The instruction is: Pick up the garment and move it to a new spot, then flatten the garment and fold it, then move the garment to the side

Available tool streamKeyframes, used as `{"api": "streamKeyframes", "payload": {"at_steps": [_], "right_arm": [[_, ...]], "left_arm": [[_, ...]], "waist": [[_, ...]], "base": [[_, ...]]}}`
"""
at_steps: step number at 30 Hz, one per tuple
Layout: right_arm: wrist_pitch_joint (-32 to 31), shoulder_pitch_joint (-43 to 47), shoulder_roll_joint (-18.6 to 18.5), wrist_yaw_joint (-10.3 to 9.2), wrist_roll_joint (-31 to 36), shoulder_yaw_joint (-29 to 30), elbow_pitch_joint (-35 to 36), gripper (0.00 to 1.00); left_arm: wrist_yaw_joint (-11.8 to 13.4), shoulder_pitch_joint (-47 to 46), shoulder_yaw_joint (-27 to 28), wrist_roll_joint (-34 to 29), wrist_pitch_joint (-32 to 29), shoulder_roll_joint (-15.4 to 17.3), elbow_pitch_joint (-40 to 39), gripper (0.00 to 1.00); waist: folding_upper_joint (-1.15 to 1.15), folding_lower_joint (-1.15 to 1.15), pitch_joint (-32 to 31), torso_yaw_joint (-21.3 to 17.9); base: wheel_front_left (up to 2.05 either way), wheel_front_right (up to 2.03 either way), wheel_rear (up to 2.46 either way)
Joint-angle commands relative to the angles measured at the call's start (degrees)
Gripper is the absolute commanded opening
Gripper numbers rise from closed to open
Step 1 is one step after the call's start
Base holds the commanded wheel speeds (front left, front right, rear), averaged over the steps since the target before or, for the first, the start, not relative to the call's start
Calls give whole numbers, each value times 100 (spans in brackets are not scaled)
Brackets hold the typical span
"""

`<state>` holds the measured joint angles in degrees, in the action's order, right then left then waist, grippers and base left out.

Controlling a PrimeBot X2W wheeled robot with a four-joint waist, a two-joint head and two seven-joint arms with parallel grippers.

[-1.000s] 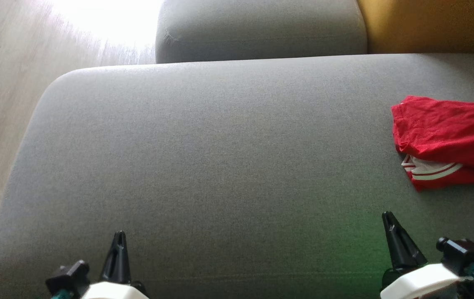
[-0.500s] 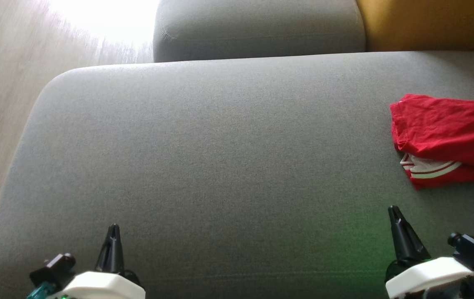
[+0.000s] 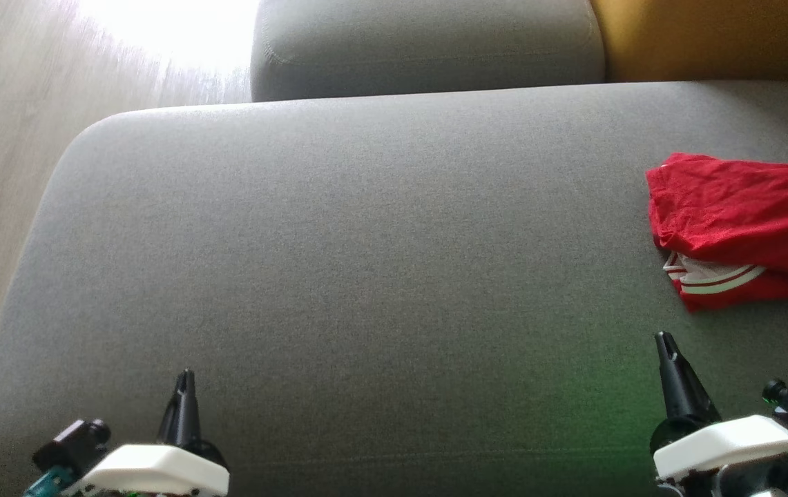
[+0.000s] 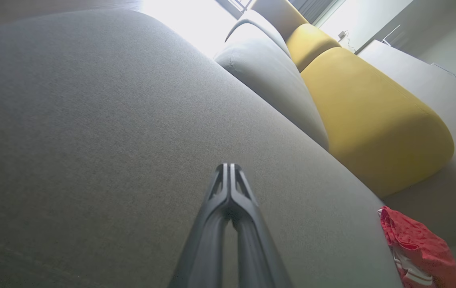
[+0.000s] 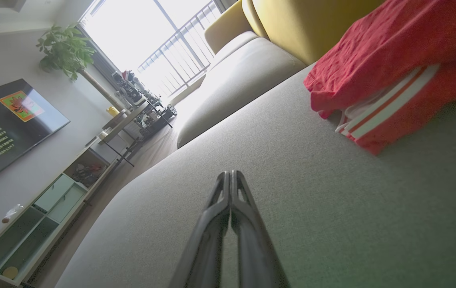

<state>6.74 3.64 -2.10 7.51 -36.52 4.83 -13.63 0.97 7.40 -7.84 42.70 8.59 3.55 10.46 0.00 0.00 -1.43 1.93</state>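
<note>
state: my left jaws and right jaws clenched, holding nothing, at the near edge of the sofa seat (image 3: 366,276) | garment (image 3: 739,221): red, lying in layers toward the seat's right end, ahead of my right jaws, apart | risk: going in clenched I shove it, not grip it; pinching only the top layer lets the rest trail.

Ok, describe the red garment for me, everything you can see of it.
The red garment looks like thin knit jersey, with a white, red-striped band at its near edge. It lies rumpled in loose layers on the grey sofa seat, toward the robot's right, cut off by the head view's right edge. As far as shows, only the seat touches it; the shut right gripper stands apart, nearer the robot.
</note>
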Motion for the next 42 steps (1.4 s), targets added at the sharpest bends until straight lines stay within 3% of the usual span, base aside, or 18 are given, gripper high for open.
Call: {"api": "streamKeyframes", "payload": {"at_steps": [1, 42], "right_arm": [[-23, -315, -37, -1, -140, -28, 151, 0], [-706, -665, -58, -1, -2989, 76, 51, 0]], "left_arm": [[-34, -349, 169, 123, -25, 94, -160, 0], [-460, -866, 684, 2782, -683, 117, 103, 0]], "waist": [[0, 0, 1, -2], [0, 0, 85, -102]], "base": [[0, 0, 0], [0, 0, 0]]}}
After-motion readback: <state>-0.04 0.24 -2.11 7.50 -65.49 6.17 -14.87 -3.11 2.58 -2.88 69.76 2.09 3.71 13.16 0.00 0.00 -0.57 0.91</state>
